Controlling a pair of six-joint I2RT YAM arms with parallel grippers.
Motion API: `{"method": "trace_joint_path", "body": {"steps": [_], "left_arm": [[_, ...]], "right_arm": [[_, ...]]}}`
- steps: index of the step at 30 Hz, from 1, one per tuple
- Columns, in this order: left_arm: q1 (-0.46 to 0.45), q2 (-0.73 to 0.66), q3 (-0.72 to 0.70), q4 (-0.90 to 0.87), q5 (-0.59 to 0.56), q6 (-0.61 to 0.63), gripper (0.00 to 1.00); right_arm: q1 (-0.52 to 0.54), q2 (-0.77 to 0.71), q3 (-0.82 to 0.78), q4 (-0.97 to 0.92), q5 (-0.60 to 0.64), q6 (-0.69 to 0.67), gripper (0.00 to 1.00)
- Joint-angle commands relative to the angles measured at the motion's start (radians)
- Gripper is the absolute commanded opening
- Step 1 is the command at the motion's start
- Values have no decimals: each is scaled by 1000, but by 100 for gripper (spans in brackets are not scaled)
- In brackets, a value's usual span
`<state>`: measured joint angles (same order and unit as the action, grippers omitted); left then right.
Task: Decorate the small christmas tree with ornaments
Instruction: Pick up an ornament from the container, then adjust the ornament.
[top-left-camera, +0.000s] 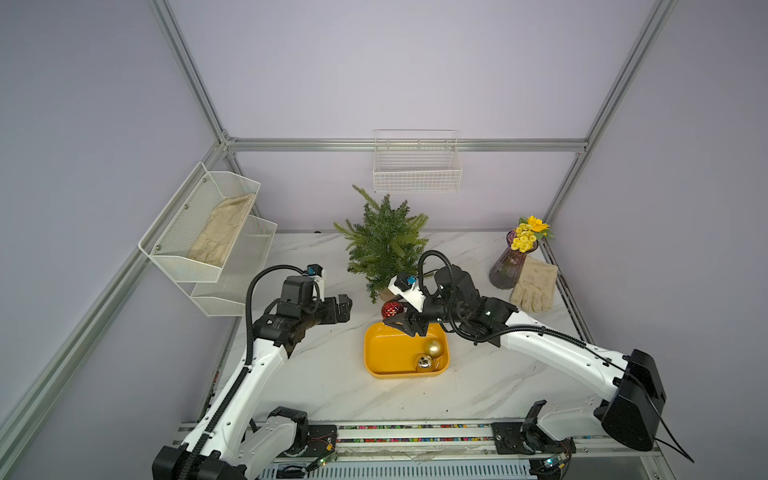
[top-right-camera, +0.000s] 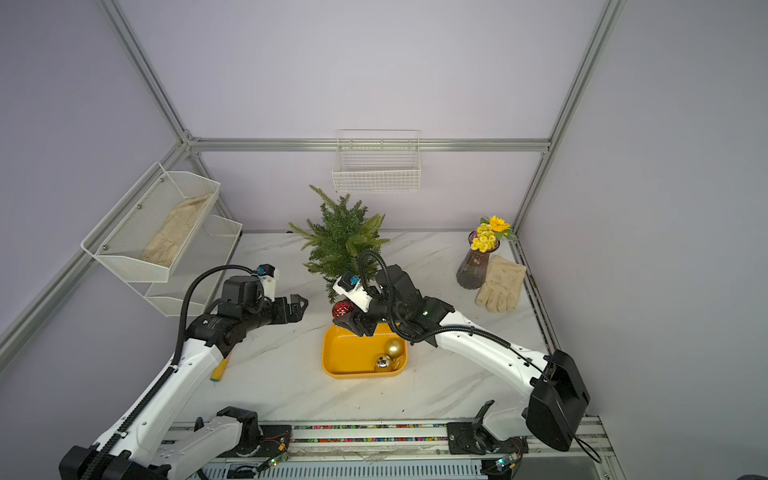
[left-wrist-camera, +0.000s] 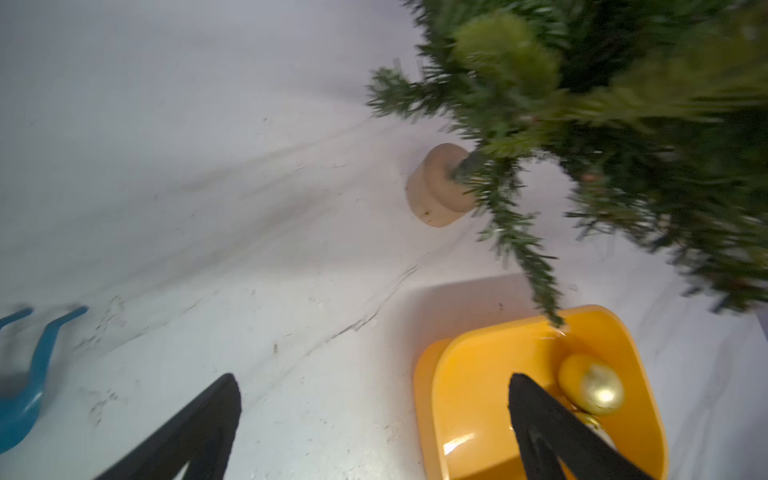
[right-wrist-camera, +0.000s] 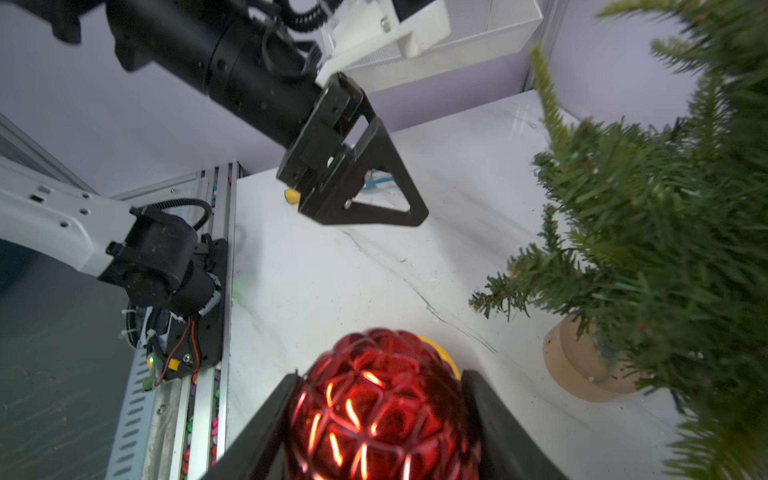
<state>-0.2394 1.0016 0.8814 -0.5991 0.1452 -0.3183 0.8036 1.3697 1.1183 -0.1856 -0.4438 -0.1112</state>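
Note:
The small christmas tree (top-left-camera: 382, 237) (top-right-camera: 340, 241) stands at the back middle of the marble table on a tan base (left-wrist-camera: 432, 195) (right-wrist-camera: 582, 365). My right gripper (top-left-camera: 394, 313) (right-wrist-camera: 380, 377) is shut on the red ornament (top-left-camera: 392, 308) (top-right-camera: 343, 308) (right-wrist-camera: 374, 415), held just in front of the tree's base, above the far edge of the yellow tray (top-left-camera: 384, 357) (top-right-camera: 343, 357) (left-wrist-camera: 469, 395). A gold ornament (top-left-camera: 433, 347) (top-right-camera: 393, 348) (left-wrist-camera: 594, 386) and a mirrored silver-gold ornament (top-left-camera: 424, 363) (top-right-camera: 383, 363) lie in the tray. My left gripper (top-left-camera: 345, 307) (top-right-camera: 301, 305) (left-wrist-camera: 372, 378) hangs open and empty left of the tree.
A purple vase of yellow flowers (top-left-camera: 509, 266) and a tan glove (top-left-camera: 534, 286) sit at the back right. A white wire basket (top-left-camera: 415, 166) hangs on the back wall, and a mesh rack (top-left-camera: 208, 232) holding a glove hangs on the left. A blue-and-yellow tool (top-right-camera: 219, 371) (left-wrist-camera: 25, 374) lies under my left arm.

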Motion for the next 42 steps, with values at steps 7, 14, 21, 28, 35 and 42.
{"method": "trace_joint_path", "body": {"steps": [7, 14, 21, 28, 35, 42], "left_arm": [[-283, -52, 64, 249, 93, 23, 100], [-456, -117, -43, 466, -154, 194, 100], [-582, -89, -157, 779, -262, 457, 100], [-615, 25, -138, 940, -333, 575, 100], [-619, 79, -114, 982, -312, 603, 100], [-623, 71, -131, 979, -243, 585, 83]], "right_arm": [[-44, -86, -1, 184, 8, 495, 57], [-83, -127, -30, 223, 52, 868, 57], [-99, -135, -68, 242, 40, 1156, 56], [-104, -137, -108, 278, -15, 1237, 55], [-107, -161, -152, 332, -35, 1287, 54], [-115, -182, -163, 334, -36, 1291, 54]]}}
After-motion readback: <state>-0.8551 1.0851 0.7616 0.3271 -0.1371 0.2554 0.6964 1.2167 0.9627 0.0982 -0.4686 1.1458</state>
